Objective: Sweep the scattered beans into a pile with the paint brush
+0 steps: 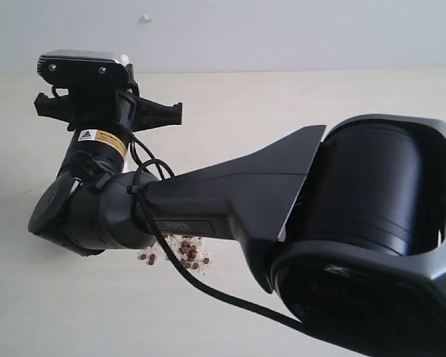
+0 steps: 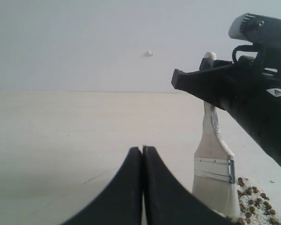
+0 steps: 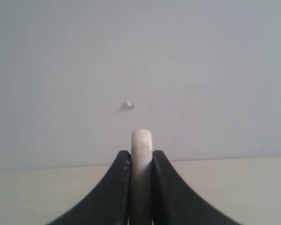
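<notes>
Right wrist view first: my right jaws pinch the rounded end of the paint brush [image 3: 141,145], its pale handle standing up in the gap between them, with a plain wall [image 3: 61,70] behind. Left wrist view gives the fuller picture. The brush hangs upright from that grip, silver ferrule below the handle, whitish bristles pointing down at the desk [image 2: 61,140]. My own left finger hides the tips, so I cannot tell whether they touch. The beans [image 2: 255,199] lie clustered with pale crumbs right at the bristles' edge, on the far side of the brush from my left jaws. My left jaws are pressed together, holding nothing, well above the desk, near the brush but apart from it. Over in the exterior view, my right arm [image 1: 230,193] blocks most of the scene. The brush is hidden behind it, and only a patch of reddish-brown beans shows on the desk beneath the arm.
</notes>
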{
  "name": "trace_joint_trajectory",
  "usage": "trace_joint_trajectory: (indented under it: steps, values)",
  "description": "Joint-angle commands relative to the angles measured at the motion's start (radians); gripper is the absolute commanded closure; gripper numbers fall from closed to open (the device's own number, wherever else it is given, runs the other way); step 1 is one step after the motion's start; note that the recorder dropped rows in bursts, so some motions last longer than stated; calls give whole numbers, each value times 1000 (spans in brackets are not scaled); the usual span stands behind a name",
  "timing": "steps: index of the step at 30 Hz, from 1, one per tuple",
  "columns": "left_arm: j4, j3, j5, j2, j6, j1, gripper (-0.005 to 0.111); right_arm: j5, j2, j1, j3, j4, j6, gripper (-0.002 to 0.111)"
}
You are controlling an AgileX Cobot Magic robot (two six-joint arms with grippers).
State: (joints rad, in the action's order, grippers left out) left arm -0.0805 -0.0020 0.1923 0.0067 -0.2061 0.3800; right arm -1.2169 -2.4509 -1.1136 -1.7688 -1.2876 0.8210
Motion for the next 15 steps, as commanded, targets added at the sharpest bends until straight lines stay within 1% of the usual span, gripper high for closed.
trace_joint_trajectory:
  steps: [1,5,11,15]
  values:
    - [6,2,-1,-3,2,-3,107,-4,11,5,0,-3,150,108]
    - [6,2,-1,-3,2,-3,107,-4,11,7,0,-1,213,108]
    - [6,2,-1,-3,2,-3,107,-4,17,17,0,40,214,108]
    - [6,2,-1,-3,2,-3,107,-4,41,17,0,57,149,108]
